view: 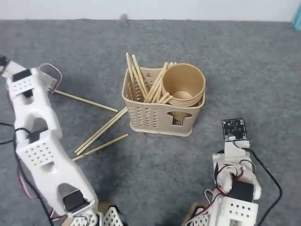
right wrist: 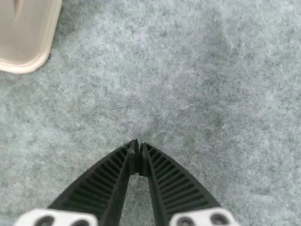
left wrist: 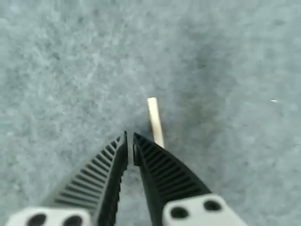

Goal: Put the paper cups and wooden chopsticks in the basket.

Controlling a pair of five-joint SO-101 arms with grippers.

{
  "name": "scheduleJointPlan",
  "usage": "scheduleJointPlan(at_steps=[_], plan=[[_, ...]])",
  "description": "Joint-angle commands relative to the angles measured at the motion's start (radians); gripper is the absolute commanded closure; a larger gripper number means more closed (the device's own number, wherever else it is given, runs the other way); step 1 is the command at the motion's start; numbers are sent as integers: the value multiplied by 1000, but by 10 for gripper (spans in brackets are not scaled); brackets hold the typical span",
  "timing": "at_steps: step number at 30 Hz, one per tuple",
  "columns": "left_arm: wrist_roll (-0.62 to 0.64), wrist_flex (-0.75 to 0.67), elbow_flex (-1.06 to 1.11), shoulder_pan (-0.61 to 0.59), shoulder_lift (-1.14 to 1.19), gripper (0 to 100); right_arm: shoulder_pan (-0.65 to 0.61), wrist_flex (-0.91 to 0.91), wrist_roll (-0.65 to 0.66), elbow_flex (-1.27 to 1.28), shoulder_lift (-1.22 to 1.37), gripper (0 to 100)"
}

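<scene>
Four loose wooden chopsticks (view: 101, 131) are spread on the bench (view: 235, 56), on the left arm's side of the basket (view: 160, 115), which already holds the paper cups (view: 183, 84). The nearest chopstick (left wrist: 154, 120) lies just beyond the left end effector (left wrist: 130, 136), its long axis running toward the basket. The jaws are drawn together beside it, not around it. The right end effector (right wrist: 138, 142), likewise closed, is held over bare bench near the basket's corner.

Paper cups (view: 183, 85) stand in the basket (view: 150, 117) (right half), chopsticks (view: 154, 88) beside them, loose chopsticks (view: 101, 131) lie left of it.
</scene>
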Motion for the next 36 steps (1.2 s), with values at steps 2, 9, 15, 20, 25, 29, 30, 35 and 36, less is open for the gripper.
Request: scheduleJointPlan(at_steps=[2,9,15,20,25,29,30,35,36], plan=[[12,17,-18,12,-130,944,-2,12,11,-11,-12,992],[52,-5,-19,41,-77,739,-2,12,11,-11,-12,992],[94,-77,-19,41,11,780,-2,13,11,-11,-12,992],[94,-104,-19,41,61,837,-2,13,11,-11,-12,992],[95,-103,-19,41,64,874,-2,13,12,-11,-12,992],[94,-98,-19,41,61,964,-2,13,12,-11,-12,992],[94,-95,-21,41,61,997,-2,13,12,-11,-12,992],[91,-3,-30,41,17,988,-2,13,12,-11,-12,992],[91,23,-30,44,0,988,-2,13,12,-11,-12,992]])
